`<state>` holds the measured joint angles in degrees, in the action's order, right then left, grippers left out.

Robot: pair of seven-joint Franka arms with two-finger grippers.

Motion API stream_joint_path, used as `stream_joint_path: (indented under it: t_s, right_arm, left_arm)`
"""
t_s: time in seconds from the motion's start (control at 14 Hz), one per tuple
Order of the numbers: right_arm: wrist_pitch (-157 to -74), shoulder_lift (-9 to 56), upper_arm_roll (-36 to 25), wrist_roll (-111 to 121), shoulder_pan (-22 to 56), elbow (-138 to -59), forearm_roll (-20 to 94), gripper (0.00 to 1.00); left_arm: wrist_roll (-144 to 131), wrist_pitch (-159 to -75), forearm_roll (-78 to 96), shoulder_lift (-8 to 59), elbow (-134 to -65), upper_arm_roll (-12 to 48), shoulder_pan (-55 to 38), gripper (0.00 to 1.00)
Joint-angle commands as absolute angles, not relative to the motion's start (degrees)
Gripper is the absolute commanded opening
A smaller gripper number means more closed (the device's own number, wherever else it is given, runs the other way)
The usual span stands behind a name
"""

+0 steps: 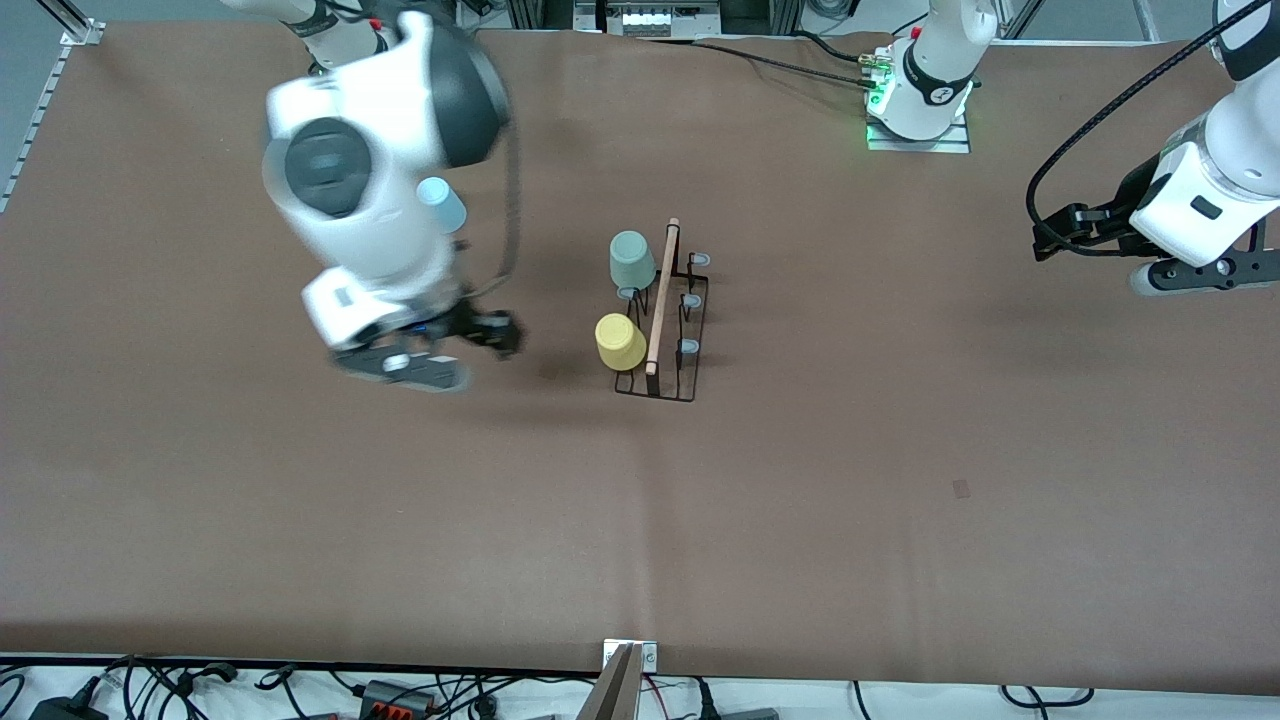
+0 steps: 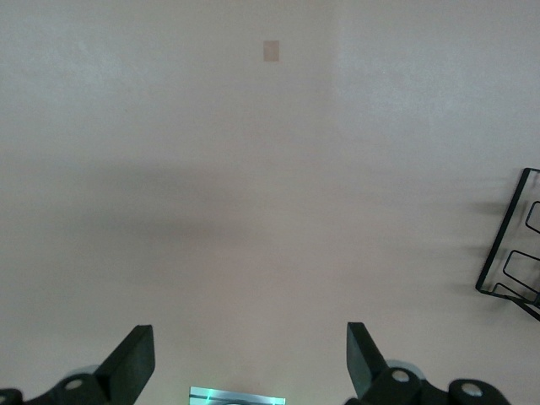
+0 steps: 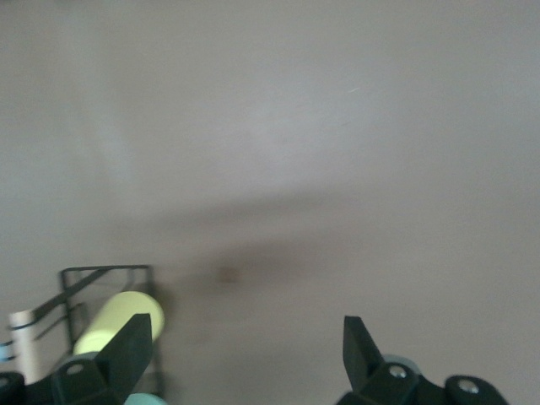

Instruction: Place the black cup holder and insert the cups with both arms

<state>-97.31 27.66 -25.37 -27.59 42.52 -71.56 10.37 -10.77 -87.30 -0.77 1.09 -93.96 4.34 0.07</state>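
The black cup holder [image 1: 668, 322] stands upright near the middle of the brown tabletop [image 1: 850, 500], its light wooden rod handle [image 1: 661, 298] running along the top. Two cups already sit on pegs on the side toward the right arm's end: the pale green cup [image 1: 631, 259] farther from the front camera, the yellow cup [image 1: 620, 342] nearer to it. Both hang tilted, closed ends up. On the side toward the left arm's end, three grey-capped pegs [image 1: 689, 301] stand bare.

The right gripper [image 1: 478, 333] hangs in the air over bare tabletop beside the rack, toward the right arm's end, blurred in the front view. In its own wrist view the right gripper [image 3: 245, 337] shows jaws spread wide with nothing between them, the yellow cup [image 3: 118, 321] and a corner of the black cup holder [image 3: 101, 283] in frame close by. The light blue cup [image 1: 442, 204] peeks out at the edge of the right arm's white body, partly hidden; whether it lies on the tabletop I cannot tell.

The left gripper [image 1: 1060, 232] waits well apart from the rack, toward the left arm's end of the tabletop. In the left wrist view the left gripper [image 2: 249, 359] has its jaws spread, empty, over plain brown surface, with an edge of the black cup holder [image 2: 510, 253] just in frame.
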Motion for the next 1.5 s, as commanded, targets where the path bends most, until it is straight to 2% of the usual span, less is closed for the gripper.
stream_joint_path:
  t_s: [0.0, 0.21, 0.43, 0.64, 0.79, 1.07, 1.14, 1.43]
  right_arm:
    - [-93.88, 25.14, -26.19, -18.31, 37.90, -72.07, 10.46, 1.00]
    - [-91.50, 24.35, -27.16, -14.43, 33.93, -71.11, 10.64, 1.00]
    - [-90.09, 24.34, -30.13, -13.54, 34.02, -69.79, 10.55, 1.00]
    - [-90.35, 24.08, -29.54, -9.51, 30.70, -68.20, 10.55, 1.00]
    - [-90.09, 21.81, -22.98, -7.21, 22.02, -68.99, 10.29, 1.00]
    - [-89.91, 17.68, -0.93, -4.40, 1.46, -70.84, -0.68, 1.00]
    - [-89.56, 17.32, 1.30, -3.35, -1.20, -71.01, -1.05, 1.00]
    - [-89.47, 15.48, 1.14, -0.97, -1.93, -73.64, -1.49, 1.00]
  left_arm:
    - [-10.63, -86.48, 0.44, 0.62, -93.69, 4.39, 0.53, 1.00]
    - [-10.63, -86.40, 0.44, 0.62, -93.60, 4.39, 0.53, 1.00]
    - [-10.63, -86.40, 0.44, 0.62, -93.60, 4.39, 0.53, 1.00]
    - [-10.63, -86.40, 0.44, 0.62, -93.60, 4.39, 0.53, 1.00]
    - [-10.63, -86.40, 0.44, 0.62, -93.60, 4.39, 0.53, 1.00]
    - [-10.63, -86.40, 0.44, 0.62, -93.60, 4.39, 0.44, 1.00]
    - [-10.63, -86.40, 0.44, 0.62, -93.60, 4.39, 0.44, 1.00]
    - [-10.63, -86.40, 0.44, 0.62, -93.60, 4.39, 0.53, 1.00]
